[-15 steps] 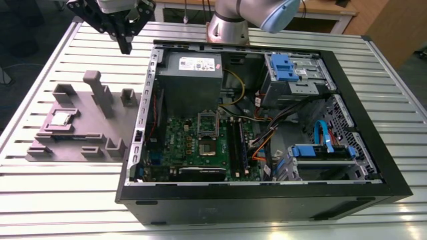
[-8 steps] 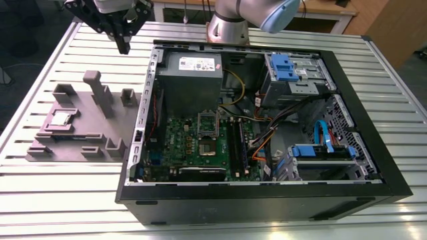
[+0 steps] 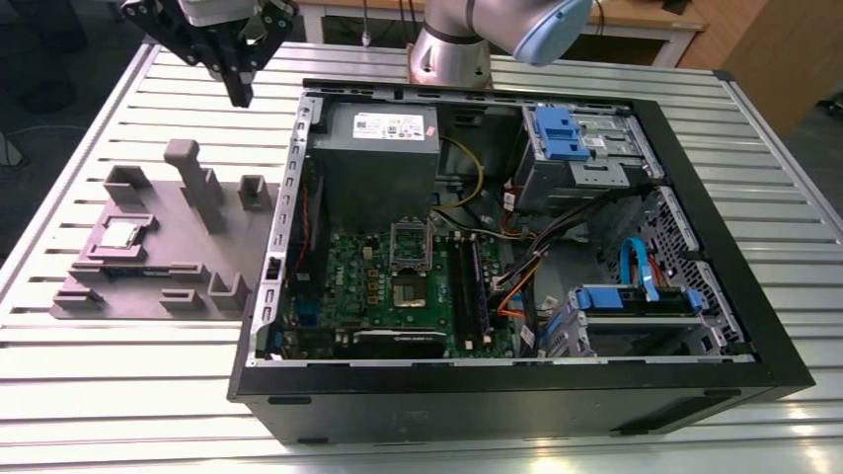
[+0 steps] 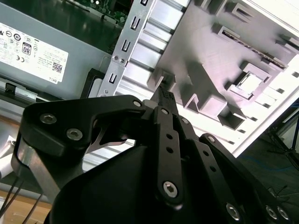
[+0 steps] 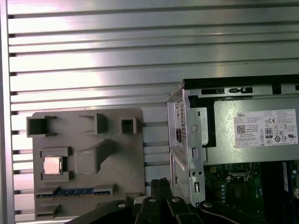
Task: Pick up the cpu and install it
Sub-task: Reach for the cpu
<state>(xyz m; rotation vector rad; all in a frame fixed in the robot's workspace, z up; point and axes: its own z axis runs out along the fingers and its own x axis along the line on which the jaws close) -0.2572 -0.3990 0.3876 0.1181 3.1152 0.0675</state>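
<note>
The gripper (image 4: 163, 93) hangs with its black fingers (image 4: 167, 135) pressed together on nothing, above the slatted table (image 3: 106, 99), just outside the computer case (image 3: 461, 395) at its power supply (image 3: 375, 148) corner. The cpu (image 3: 122, 234) lies flat in a square recess of the grey holder plate (image 3: 158, 286) beside the case, well apart from the fingertips
</note>
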